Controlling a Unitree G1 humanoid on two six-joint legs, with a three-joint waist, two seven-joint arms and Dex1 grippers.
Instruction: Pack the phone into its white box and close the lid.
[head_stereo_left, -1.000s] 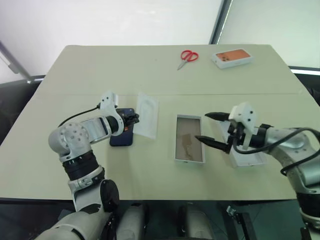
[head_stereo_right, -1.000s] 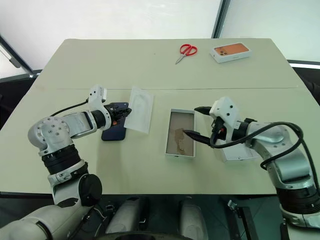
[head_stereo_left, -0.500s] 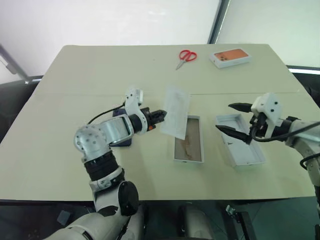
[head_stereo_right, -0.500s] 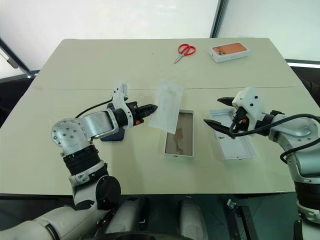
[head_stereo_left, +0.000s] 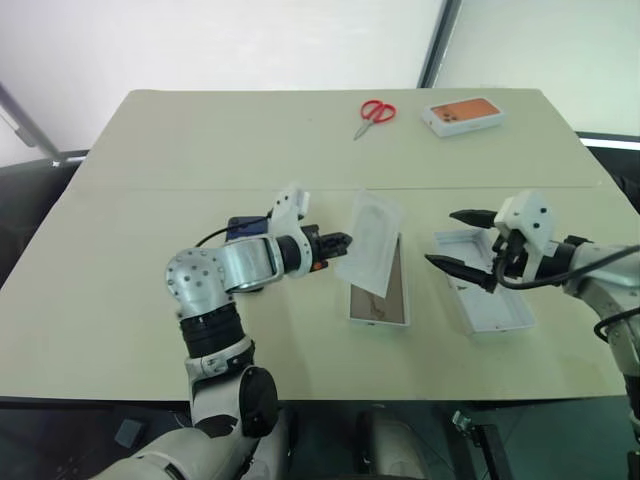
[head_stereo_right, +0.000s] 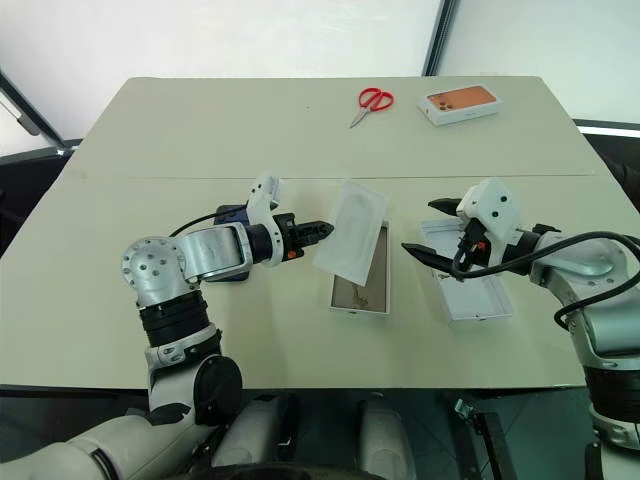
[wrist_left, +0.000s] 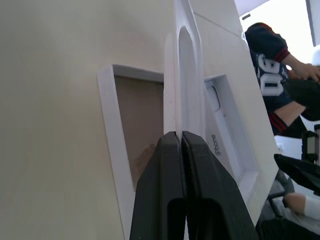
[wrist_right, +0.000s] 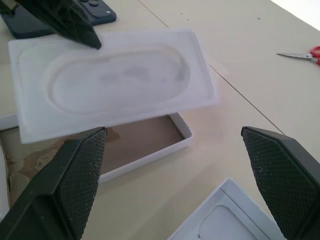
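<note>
I have the left gripper (head_stereo_left: 345, 240) clamped tight on one edge of the thin white moulded tray insert (head_stereo_left: 368, 240), lifted off the table (head_stereo_left: 150, 150) and tilted over the left part of the white box (head_stereo_left: 381, 301). In the left wrist view the two black fingers (wrist_left: 165, 190) meet flat on the insert's edge.

The white box sits open at the table's middle, brown cardboard showing inside, nothing in it. The phone (head_stereo_right: 225, 216) lies flat on the table to the left of the box, mostly hidden behind my left forearm; its camera corner shows in the right wrist view. The lid (head_stereo_left: 482, 296) lies to the right of the box, white inside facing up, a little apart from it.

My right gripper (head_stereo_left: 462, 240) hangs above the left part of the lid, fingers spread wide, holding nothing.

Far side of the table: red scissors (head_stereo_left: 377, 113) and a white box with an orange phone picture (head_stereo_left: 463, 115), near each other, well apart from the work
</note>
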